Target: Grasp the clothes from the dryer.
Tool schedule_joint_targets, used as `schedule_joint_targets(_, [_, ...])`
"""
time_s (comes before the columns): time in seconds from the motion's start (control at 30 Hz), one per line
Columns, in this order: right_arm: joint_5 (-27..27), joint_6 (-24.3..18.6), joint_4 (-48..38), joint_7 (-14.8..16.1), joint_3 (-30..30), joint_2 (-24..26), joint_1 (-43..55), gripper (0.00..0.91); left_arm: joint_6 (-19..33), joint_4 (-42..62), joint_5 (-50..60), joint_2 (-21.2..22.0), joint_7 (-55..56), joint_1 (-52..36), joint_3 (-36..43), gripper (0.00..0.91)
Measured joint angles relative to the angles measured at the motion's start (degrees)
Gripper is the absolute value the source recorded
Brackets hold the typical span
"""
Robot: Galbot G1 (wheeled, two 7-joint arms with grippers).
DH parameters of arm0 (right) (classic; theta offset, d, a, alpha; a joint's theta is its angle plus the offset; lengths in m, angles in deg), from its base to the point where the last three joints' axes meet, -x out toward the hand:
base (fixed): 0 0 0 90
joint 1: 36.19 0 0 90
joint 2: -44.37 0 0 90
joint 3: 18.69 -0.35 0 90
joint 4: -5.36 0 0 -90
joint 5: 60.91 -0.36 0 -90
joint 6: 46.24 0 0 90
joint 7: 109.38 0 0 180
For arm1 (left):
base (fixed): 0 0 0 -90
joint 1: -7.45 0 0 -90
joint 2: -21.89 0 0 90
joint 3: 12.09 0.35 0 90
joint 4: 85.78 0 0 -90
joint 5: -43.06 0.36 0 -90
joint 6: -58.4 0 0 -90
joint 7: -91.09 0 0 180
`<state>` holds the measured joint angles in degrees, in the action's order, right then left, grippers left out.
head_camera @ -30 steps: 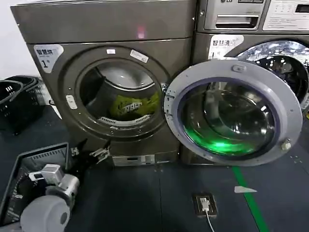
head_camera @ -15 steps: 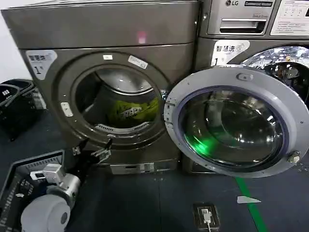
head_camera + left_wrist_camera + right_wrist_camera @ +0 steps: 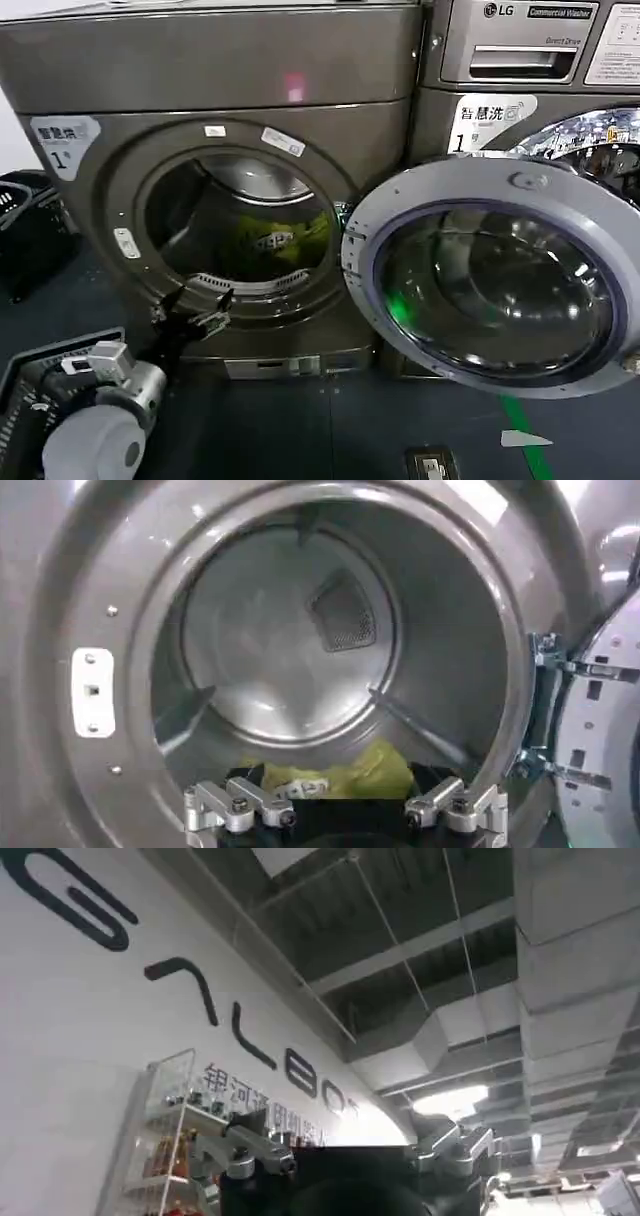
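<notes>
— Two metal fingers of the left gripper (image 3: 200, 312) come first, low and left of centre in the head view. How do they stand?
— Spread apart, holding nothing, just at the lower lip of the porthole of the dryer (image 3: 215, 75). In the left wrist view the same left gripper (image 3: 345, 810) shows its linked silver knuckles wide apart, with the drum mouth straight ahead and free room between the fingers and the rim.
— And beside the arm?
— A dark ribbed basket (image 3: 20, 385) sits at the lower left corner, next to the rounded grey arm housing.
— Farther in?
— The clothes (image 3: 285, 240), a crumpled yellow-green bundle, lie on the floor of the smooth steel drum, toward its right side, beyond the fingertips and not touched. A perforated vent shows on the drum's back wall.
— What bounds the opening?
— A broad round metal collar; at right, the glass door (image 3: 490, 280) with its thick grey rim is swung wide, covering the front of the LG machine (image 3: 520, 45).
— The other arm?
— The right gripper (image 3: 345, 1158) points up at a ceiling of ducts, jaws parted, nothing between them.
</notes>
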<state>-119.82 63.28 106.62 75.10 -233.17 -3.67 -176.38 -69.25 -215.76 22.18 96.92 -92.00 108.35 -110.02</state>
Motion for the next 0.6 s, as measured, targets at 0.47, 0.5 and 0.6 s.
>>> schedule_joint_targets(0.47, [4.22, 2.75, 1.11, 1.53, -2.06, -0.72, -1.65, 0.907, 1.15, 2.24, -0.42, -0.39, -0.26, -2.82, 0.74, 0.907])
schedule_joint_targets(0.5, [4.59, 2.73, 1.08, 1.53, -2.25, -0.68, -1.94, 0.907, 1.34, 2.59, -0.34, -0.46, -0.26, -3.26, 0.93, 0.907])
schedule_joint_targets(0.6, [5.19, 2.51, 0.76, 1.33, -2.84, -0.19, -2.9, 0.907, 1.97, 4.28, -0.05, -0.76, -0.05, -5.02, 1.87, 0.907])
